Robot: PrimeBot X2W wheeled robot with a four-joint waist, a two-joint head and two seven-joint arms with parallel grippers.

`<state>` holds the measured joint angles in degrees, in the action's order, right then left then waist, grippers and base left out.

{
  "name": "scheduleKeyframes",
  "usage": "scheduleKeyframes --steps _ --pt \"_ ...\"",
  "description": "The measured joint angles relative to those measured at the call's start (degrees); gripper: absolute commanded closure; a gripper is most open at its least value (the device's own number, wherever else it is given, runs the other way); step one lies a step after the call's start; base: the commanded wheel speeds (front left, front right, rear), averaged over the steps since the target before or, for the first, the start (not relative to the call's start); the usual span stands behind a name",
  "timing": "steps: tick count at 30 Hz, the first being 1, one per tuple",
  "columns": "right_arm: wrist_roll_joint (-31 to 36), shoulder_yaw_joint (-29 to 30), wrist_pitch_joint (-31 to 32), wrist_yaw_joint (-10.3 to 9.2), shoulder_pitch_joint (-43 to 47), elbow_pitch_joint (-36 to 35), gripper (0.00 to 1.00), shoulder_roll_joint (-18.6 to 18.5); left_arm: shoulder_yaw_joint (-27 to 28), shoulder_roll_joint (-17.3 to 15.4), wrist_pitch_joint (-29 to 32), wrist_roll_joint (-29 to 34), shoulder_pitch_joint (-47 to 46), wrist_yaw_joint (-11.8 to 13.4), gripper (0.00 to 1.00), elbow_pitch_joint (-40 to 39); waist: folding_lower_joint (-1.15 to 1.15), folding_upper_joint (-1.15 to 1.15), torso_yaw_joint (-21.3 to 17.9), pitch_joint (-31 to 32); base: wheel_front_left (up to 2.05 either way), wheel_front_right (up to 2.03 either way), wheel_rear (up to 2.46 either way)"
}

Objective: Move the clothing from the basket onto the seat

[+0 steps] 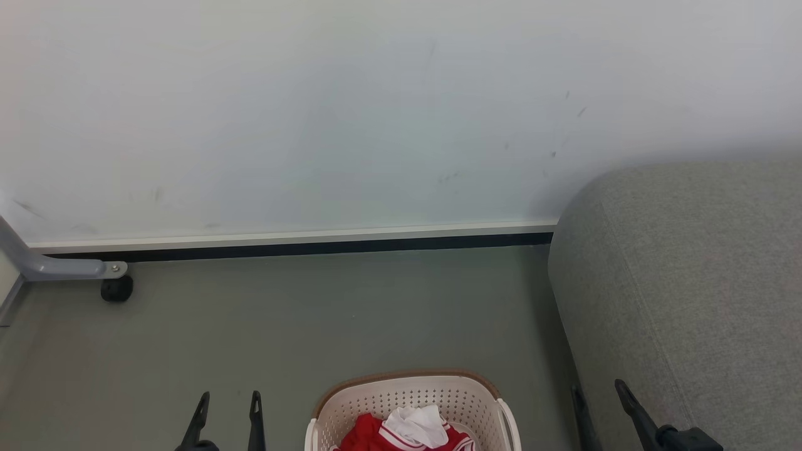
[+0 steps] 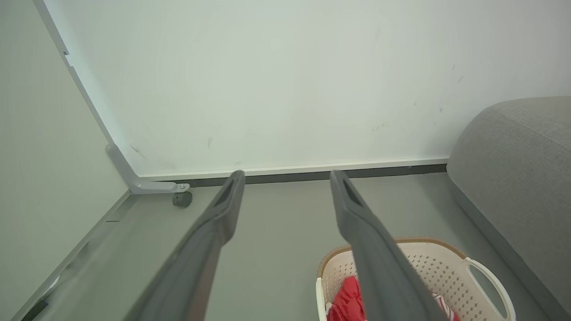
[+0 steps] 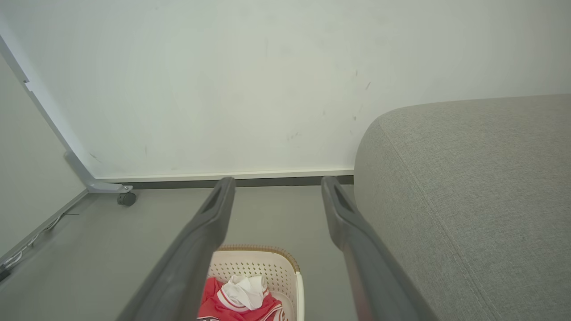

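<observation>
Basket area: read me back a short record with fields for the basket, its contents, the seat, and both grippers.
basket: cream, perforated, brown rim, standing on the grey floor
contents: red clothing with white fabric on top, inside the basket
seat: grey cushion, right of the basket, apart from it
left gripper: open, empty, left of the basket
right gripper: open, empty, right of the basket, by the seat's edge

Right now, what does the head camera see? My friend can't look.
A cream basket of red clothing sits on the grey floor between the left tool and right tool, both open. A grey seat stands right of it.
</observation>
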<state>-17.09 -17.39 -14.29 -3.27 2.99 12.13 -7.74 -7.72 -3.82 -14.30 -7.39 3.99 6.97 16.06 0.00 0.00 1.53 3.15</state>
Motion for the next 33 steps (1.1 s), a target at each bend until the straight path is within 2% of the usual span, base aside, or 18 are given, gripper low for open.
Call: scheduleKeyframes --steps 6,16,33 --pt "0.0 0.4 0.0 0.08 0.0 -0.8 0.00 0.0 -0.9 0.0 0.0 0.2 0.0 -0.5 0.00 -0.6 0.00 0.00 -0.1 -1.0 0.00 0.00 0.00" --pt "0.5 2.4 0.0 -0.01 0.0 -3.5 0.00 -0.9 -5.5 0.3 0.0 1.6 -1.9 -2.0 0.00 0.2 0.00 0.00 -0.5 -5.7 0.00 0.00 0.00" --pt "3.1 3.2 -0.1 0.01 -5.3 -9.6 0.00 -2.4 -11.7 0.7 1.7 3.8 -11.6 -3.7 0.00 11.5 0.01 0.00 -3.1 -17.7 0.00 0.00 0.00"
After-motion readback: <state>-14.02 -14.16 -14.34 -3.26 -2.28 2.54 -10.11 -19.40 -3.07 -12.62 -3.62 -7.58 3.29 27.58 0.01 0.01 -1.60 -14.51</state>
